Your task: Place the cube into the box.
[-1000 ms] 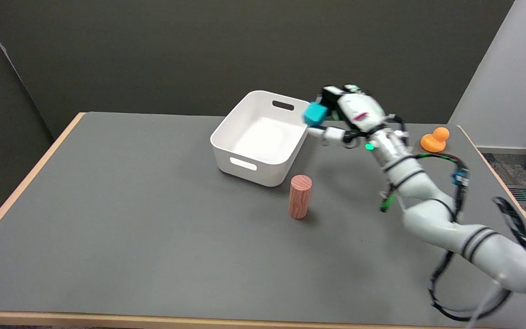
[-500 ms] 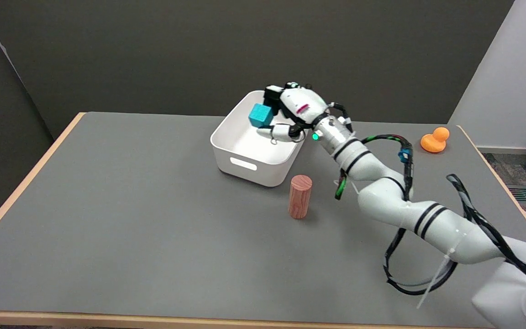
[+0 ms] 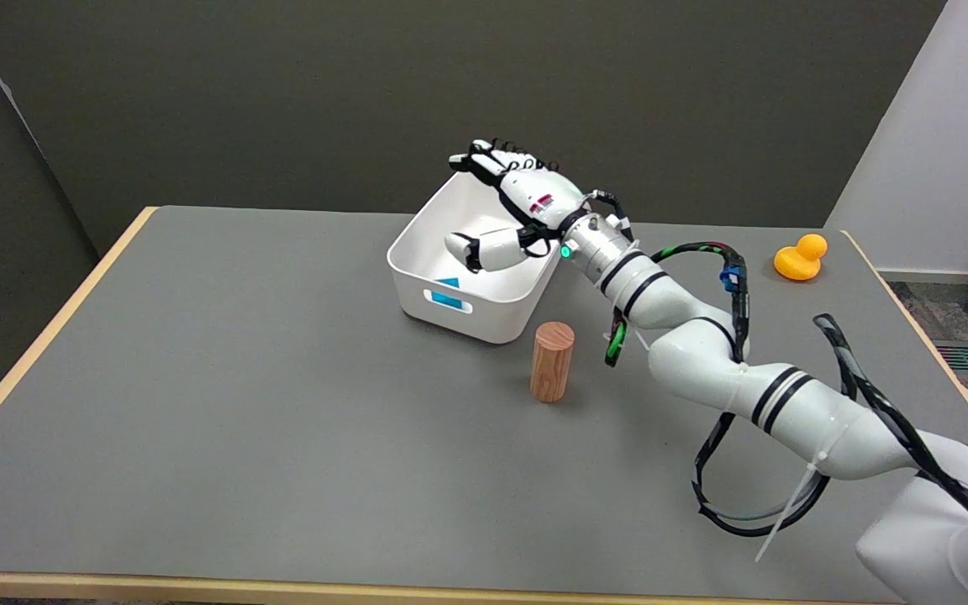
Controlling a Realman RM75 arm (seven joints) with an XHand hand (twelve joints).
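The white box (image 3: 526, 302) stands at the table's far middle. The teal cube (image 3: 448, 283) lies inside it against the near wall; only a corner shows above the rim, and more of it shows through the handle slot. My right hand (image 3: 505, 202) hovers over the box with its fingers spread apart and nothing in them. The thumb points down toward the box's floor, and the other fingers reach over the far rim.
A wood-grain cylinder (image 3: 552, 361) stands upright just in front of the box's near right corner, to the left of my forearm. An orange rubber duck (image 3: 801, 256) sits near the table's far right edge. The grey table (image 3: 240, 420) stretches wide to the left and front.
My hand moved left from beside the box to over it, then spread its fingers. The cube left my grip and dropped into the box.
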